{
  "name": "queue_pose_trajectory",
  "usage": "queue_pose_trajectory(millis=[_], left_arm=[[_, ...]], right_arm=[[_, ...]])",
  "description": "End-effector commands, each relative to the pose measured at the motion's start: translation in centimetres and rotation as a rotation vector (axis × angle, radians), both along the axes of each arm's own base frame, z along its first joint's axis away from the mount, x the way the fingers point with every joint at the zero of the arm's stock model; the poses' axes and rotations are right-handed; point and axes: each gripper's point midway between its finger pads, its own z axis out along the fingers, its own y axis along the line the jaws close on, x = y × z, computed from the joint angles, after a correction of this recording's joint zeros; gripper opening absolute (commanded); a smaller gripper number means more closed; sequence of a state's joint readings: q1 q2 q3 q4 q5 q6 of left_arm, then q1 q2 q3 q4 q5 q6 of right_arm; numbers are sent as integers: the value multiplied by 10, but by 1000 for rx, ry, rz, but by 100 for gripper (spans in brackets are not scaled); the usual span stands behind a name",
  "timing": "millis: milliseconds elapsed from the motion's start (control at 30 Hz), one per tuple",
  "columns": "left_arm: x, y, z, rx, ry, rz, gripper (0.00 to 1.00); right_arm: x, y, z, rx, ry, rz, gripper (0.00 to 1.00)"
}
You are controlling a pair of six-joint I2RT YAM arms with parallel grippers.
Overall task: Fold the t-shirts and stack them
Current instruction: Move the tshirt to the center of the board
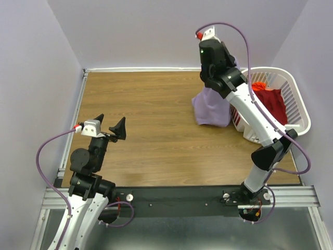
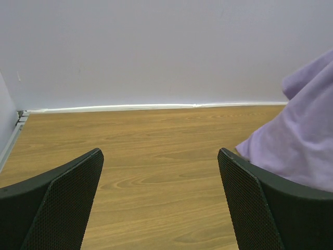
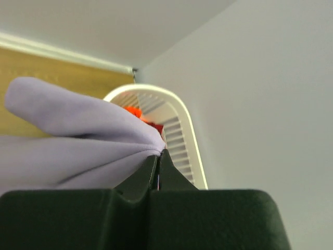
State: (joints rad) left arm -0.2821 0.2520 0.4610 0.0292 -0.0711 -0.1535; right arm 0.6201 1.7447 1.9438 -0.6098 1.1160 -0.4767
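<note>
Overhead, right arm hides the right tool pinching lavender t-shirt.

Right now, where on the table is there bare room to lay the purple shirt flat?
The table is bare between the left hand and the purple shirt, back to the far wall. Crowded at the right: basket, red shirt inside, right arm above.

Left tool agape, right tool pinched tight.

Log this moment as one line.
left pincer: open, empty, over table | right pincer: shut on lavender t-shirt, held up beside basket | red t-shirt: in basket | folding: not started
</note>
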Motion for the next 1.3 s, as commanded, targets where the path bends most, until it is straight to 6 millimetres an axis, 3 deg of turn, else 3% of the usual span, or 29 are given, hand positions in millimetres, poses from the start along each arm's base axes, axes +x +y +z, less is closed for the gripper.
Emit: queue_pose_trajectory(millis=[0, 167, 200, 300, 333, 400, 433, 500, 600, 733, 767, 833, 867, 1000, 1033, 1067, 1133, 1167, 1267], left_arm=[[3, 4, 0, 2, -10, 24, 98], [3, 5, 0, 1, -8, 33, 98], [3, 6, 0, 1, -7, 36, 98], [3, 7, 1, -1, -9, 41, 98], [3, 7, 1, -3, -9, 42, 98], [2, 9, 2, -5, -14, 50, 98], [1, 10, 3, -7, -19, 53, 98], [0, 11, 4, -12, -24, 57, 98], [-2, 13, 6, -16, -31, 64, 98], [-3, 13, 6, -18, -33, 67, 98], [-4, 14, 6, -18, -35, 67, 98], [-4, 14, 6, -21, -36, 70, 98], [-4, 14, 7, -23, -37, 68, 98], [-5, 15, 7, -28, -36, 72, 98], [-5, 14, 6, -30, -34, 69, 98], [-4, 15, 6, -30, -33, 70, 98], [-3, 13, 4, -29, -25, 67, 98], [-1, 13, 3, -26, -19, 67, 98], [4, 12, -2, -30, 9, 69, 98]], right_arm=[[9, 19, 47, 1, -89, 69, 0], [4, 73, 78, -5, -160, 201, 1], [4, 95, 76, -16, -160, 244, 1], [1, 131, 85, -20, -194, 323, 0], [-4, 156, 82, -57, -187, 373, 1], [-14, 188, 100, -33, -259, 450, 0], [-14, 204, 100, -19, -280, 479, 0], [-22, 226, 111, -12, -321, 542, 0], [-18, 234, 112, -11, -355, 535, 1], [-11, 247, 65, -75, -265, 550, 1], [-9, 250, 32, -123, -199, 564, 1], [-9, 251, -6, -150, -133, 582, 3], [-10, 247, -48, -199, -54, 592, 4], [-5, 202, -123, -154, 46, 479, 4], [-7, 176, -155, -164, 96, 427, 5], [-10, 161, -166, -178, 115, 381, 16], [-24, 133, -203, -212, 194, 342, 27], [-30, 129, -216, -212, 229, 356, 37], [-53, 118, -245, -123, 330, 375, 48]])
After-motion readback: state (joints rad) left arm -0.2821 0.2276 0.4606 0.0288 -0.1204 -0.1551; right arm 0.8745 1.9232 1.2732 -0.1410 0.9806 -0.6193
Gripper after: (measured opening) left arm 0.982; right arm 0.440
